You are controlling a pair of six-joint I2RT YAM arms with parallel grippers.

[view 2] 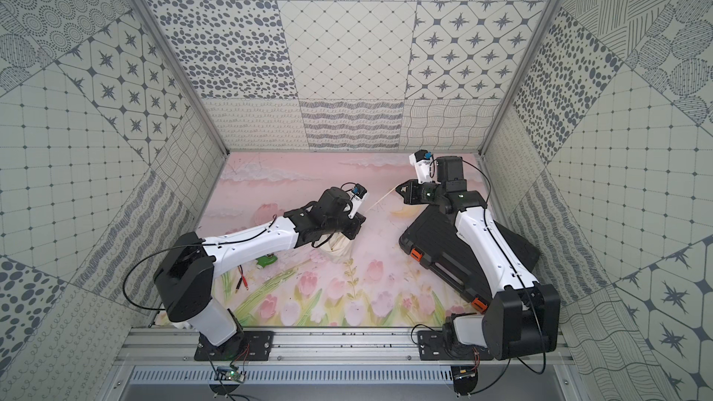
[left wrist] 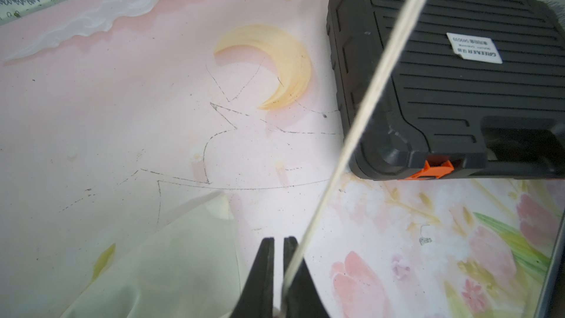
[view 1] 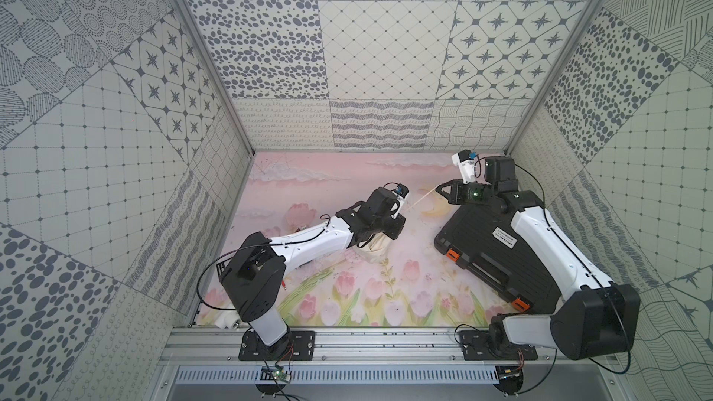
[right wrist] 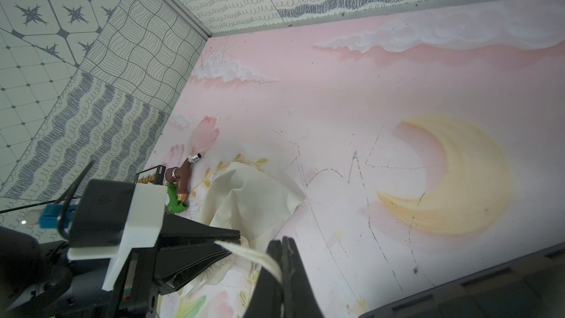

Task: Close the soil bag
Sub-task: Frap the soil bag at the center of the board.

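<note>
The soil bag point(view 1: 376, 249) point(view 2: 339, 247) is a cream cloth sack, crumpled on the pink mat mid-table. It also shows in the left wrist view point(left wrist: 171, 255) and the right wrist view point(right wrist: 250, 197). My left gripper point(view 1: 399, 222) point(view 2: 357, 225) point(left wrist: 278, 240) sits over the bag's top, its jaws nearly together with the cord running between them. The thin white cord point(view 1: 420, 199) point(view 2: 380, 200) point(left wrist: 367, 102) point(right wrist: 253, 253) stretches taut up and to the right. My right gripper point(view 1: 438, 188) point(view 2: 396, 189) point(right wrist: 281, 241) is shut on its far end.
A black ribbed hard case point(view 1: 482, 241) point(view 2: 436, 241) point(left wrist: 458, 93) with orange latches lies under my right arm. A green and brown hose fitting point(right wrist: 180, 185) point(view 2: 265, 261) lies left of the bag. Red-tipped leads point(view 2: 241, 283) lie near the left arm. Patterned walls close in three sides.
</note>
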